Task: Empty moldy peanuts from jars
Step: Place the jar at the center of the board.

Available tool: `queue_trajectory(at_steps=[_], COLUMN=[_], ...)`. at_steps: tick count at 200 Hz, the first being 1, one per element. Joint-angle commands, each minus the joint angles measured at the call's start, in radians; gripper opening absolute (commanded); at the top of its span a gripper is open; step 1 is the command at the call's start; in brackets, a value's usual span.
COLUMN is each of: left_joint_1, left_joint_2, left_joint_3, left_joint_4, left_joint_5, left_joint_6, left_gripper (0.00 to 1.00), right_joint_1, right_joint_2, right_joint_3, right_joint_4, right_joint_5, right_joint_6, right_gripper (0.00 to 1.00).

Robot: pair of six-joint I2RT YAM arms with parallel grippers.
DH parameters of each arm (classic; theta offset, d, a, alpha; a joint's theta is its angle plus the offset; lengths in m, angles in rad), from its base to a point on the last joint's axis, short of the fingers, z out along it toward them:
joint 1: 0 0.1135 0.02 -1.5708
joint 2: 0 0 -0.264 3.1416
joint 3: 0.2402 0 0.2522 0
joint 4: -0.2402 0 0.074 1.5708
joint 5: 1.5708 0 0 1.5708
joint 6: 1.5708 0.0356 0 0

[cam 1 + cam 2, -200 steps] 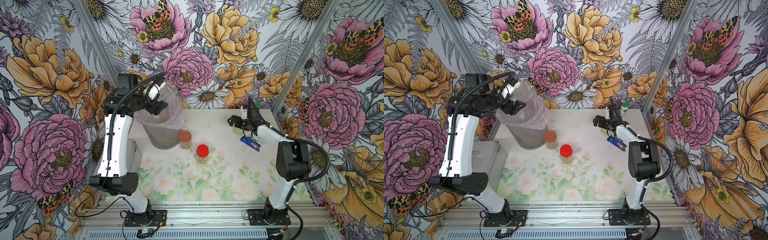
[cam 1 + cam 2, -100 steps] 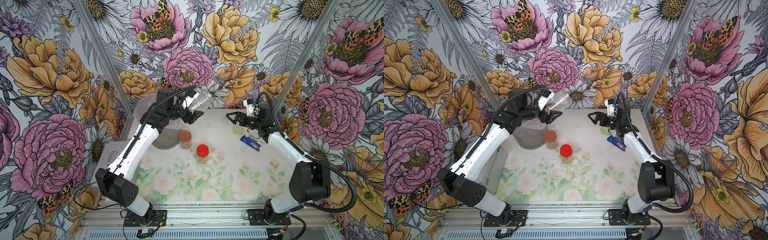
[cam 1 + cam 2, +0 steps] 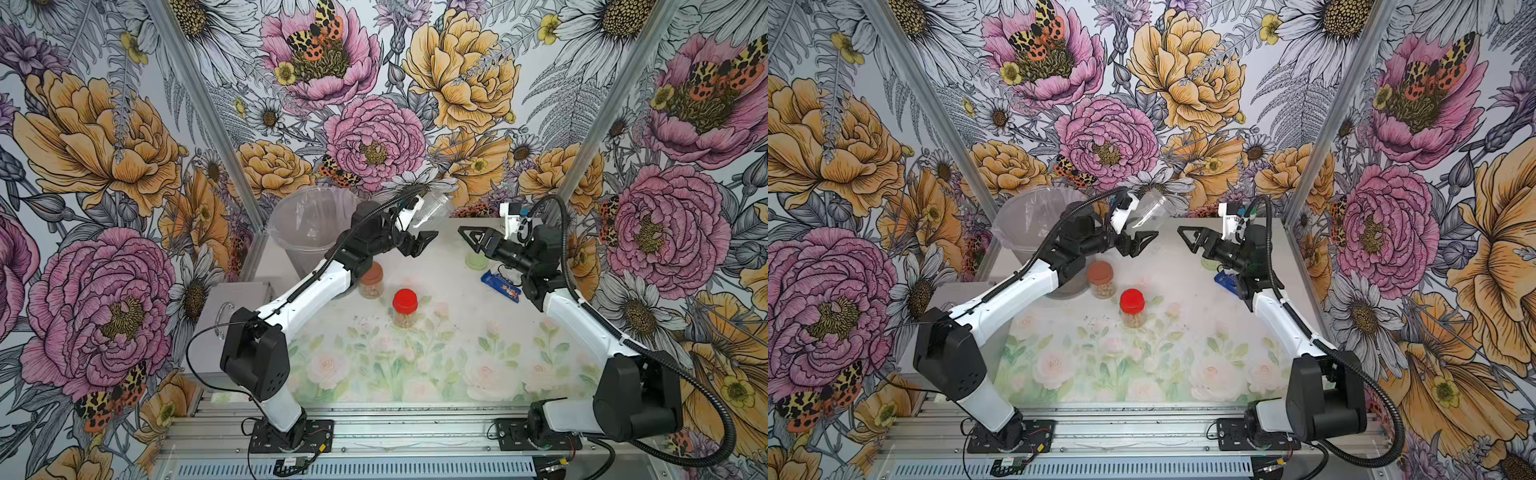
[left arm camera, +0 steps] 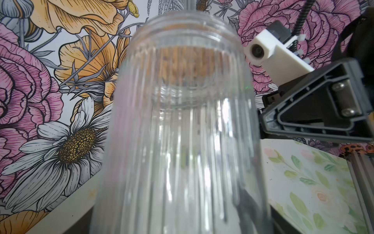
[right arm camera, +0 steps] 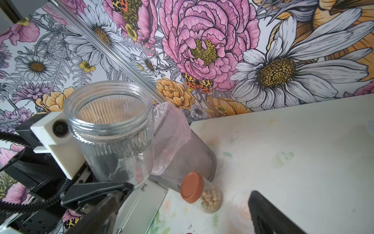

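My left gripper (image 3: pixel 428 226) (image 3: pixel 1144 228) is shut on a clear ribbed jar (image 3: pixel 433 209) (image 3: pixel 1149 209) (image 4: pixel 182 121) (image 5: pixel 113 129). That jar has no lid, shows no peanuts inside, and hangs tilted over the back middle of the table. My right gripper (image 3: pixel 471 241) (image 3: pixel 1192 240) (image 5: pixel 182 218) faces it, open and holding nothing, a short gap away. A brown-lidded jar (image 3: pixel 371 279) (image 3: pixel 1100 279) (image 5: pixel 194 190) and a red-lidded jar (image 3: pixel 404 307) (image 3: pixel 1132 307) stand on the table, both with moldy peanuts (image 5: pixel 210 199) (image 3: pixel 1133 321) inside. A light green lid (image 3: pixel 476 261) (image 3: pixel 1207 262) lies under the right gripper.
A large grey mesh bin with a plastic liner stands at the back left, just behind the brown-lidded jar. A blue packet (image 3: pixel 500 286) (image 3: pixel 1225 279) lies by the right arm. A metal case (image 3: pixel 237 299) sits at the table's left edge.
The left arm has swung the jar from over the bin rightward to the table's back middle. The right gripper rose from beside the green lid and turned toward the jar.
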Motion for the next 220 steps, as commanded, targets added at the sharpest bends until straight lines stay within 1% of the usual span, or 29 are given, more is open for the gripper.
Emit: queue_trajectory(at_steps=[1, 34, 78, 132, 164, 220], left_joint_1=[-0.013, -0.023, -0.036, -0.056, -0.065, -0.084], left_joint_2=[0.019, 0.044, 0.038, 0.073, 0.088, 0.09], left_joint_3=[0.028, 0.04, 0.017, 0.044, 0.056, 0.068], left_joint_4=[0.137, 0.138, 0.169, 0.164, 0.158, 0.149], left_joint_5=[0.006, 0.013, 0.019, 0.029, 0.038, 0.045], left_joint_6=[-0.033, -0.038, -0.053, -0.058, -0.058, -0.056], left_gripper=[0.07, 0.07, 0.07, 0.07, 0.07, 0.08], right_joint_1=[0.013, 0.029, 0.046, 0.065, 0.067, 0.071], right_joint_2=[-0.048, -0.045, 0.006, 0.05, 0.08, 0.149], right_joint_3=[-0.023, -0.049, -0.012, 0.046, 0.087, 0.145], right_joint_4=[0.094, 0.199, 0.207, 0.229, 0.231, 0.241], right_joint_5=[0.018, 0.01, 0.016, 0.034, 0.023, 0.034], right_joint_6=[0.029, 0.073, 0.076, 0.07, 0.073, 0.083], right_gripper=[1.0, 1.0, 1.0, 1.0, 1.0, 1.0])
